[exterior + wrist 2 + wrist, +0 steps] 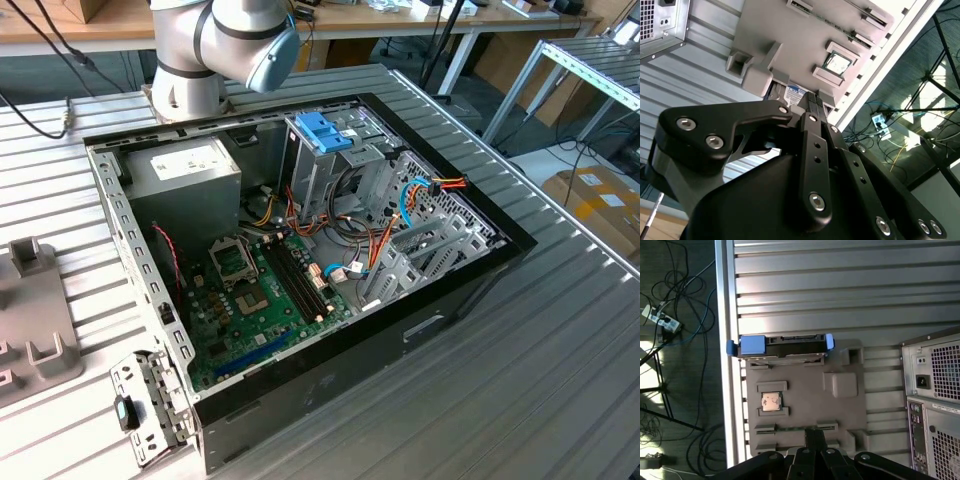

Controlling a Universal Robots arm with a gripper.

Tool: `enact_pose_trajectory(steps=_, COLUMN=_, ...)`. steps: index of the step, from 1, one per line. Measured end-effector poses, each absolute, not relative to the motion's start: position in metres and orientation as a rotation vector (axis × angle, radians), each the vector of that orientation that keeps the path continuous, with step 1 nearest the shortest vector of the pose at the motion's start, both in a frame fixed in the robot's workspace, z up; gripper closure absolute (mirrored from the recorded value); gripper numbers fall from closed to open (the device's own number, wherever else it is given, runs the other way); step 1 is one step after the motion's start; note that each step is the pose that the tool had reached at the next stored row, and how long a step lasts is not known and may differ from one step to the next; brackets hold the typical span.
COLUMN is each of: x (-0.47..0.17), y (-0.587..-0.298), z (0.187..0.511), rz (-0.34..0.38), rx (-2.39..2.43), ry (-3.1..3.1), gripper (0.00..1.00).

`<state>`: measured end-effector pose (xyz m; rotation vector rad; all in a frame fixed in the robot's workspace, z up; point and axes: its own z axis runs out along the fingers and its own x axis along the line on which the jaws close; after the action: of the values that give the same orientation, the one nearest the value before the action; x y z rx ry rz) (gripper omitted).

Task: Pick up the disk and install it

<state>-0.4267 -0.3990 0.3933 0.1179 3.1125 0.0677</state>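
Zero contact with the disk (782, 345): it sits in the end slot of the grey fixture tray (840, 385), hard against the slatted table's (840, 290) rim, with a processor chip (771, 401) pocketed just beside it. Gripper (815, 432) hovers over the tray's middle, well above the disk, fingers pinched together with nothing between them. Open computer case (300, 250) sits mid-frame in the exterior view, with the tray at the left edge of that frame.
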Motion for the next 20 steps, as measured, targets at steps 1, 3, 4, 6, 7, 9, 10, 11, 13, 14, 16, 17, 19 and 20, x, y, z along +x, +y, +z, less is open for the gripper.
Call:
enact_pose_trajectory(steps=1, x=-0.4271, y=-0.3990, z=0.3933, rz=0.068, rx=0.118, ry=3.112, gripper=0.89)
enact_pose_trajectory(steps=3, x=-0.4282, y=-0.3990, z=0.3933, rz=0.068, rx=0.118, ry=3.112, gripper=0.89)
enact_pose_trajectory(steps=4, x=-0.4285, y=-0.3990, z=0.3933, rz=0.068, rx=0.118, ry=3.113, gripper=0.89)
enact_pose_trajectory(steps=6, x=-0.4293, y=-0.3989, z=0.3933, rz=0.068, rx=0.118, ry=3.113, gripper=0.89)
enact_pose_trajectory(steps=7, x=-0.4300, y=-0.3990, z=0.3933, rz=0.068, rx=0.118, ry=3.112, gripper=0.89)
enact_pose_trajectory(steps=9, x=-0.4312, y=-0.3989, z=0.3933, rz=0.068, rx=0.118, ry=3.113, gripper=0.89)
enact_pose_trajectory(steps=10, x=-0.4312, y=-0.3989, z=0.3933, rz=0.068, rx=0.118, ry=3.112, gripper=0.89)
enact_pose_trajectory(steps=11, x=-0.4313, y=-0.3989, z=0.3933, rz=0.068, rx=0.118, ry=3.113, gripper=0.89)
enact_pose_trajectory(steps=13, x=-0.4314, y=-0.3988, z=0.3933, rz=0.068, rx=0.118, ry=3.112, gripper=0.89)
enact_pose_trajectory(steps=14, x=-0.4314, y=-0.3982, z=0.3933, rz=0.068, rx=0.118, ry=3.112, gripper=0.89)
enact_pose_trajectory(steps=16, x=-0.4314, y=-0.3966, z=0.3932, rz=0.068, rx=0.118, ry=3.112, gripper=0.89)
enact_pose_trajectory(steps=17, x=-0.4313, y=-0.3955, z=0.3933, rz=0.068, rx=0.118, ry=3.112, gripper=0.89)
enact_pose_trajectory(steps=19, x=-0.4315, y=-0.3936, z=0.3932, rz=0.068, rx=0.118, ry=3.112, gripper=0.89)
enact_pose_trajectory(steps=20, x=-0.4317, y=-0.3932, z=0.3932, rz=0.068, rx=0.118, ry=3.112, gripper=0.89)
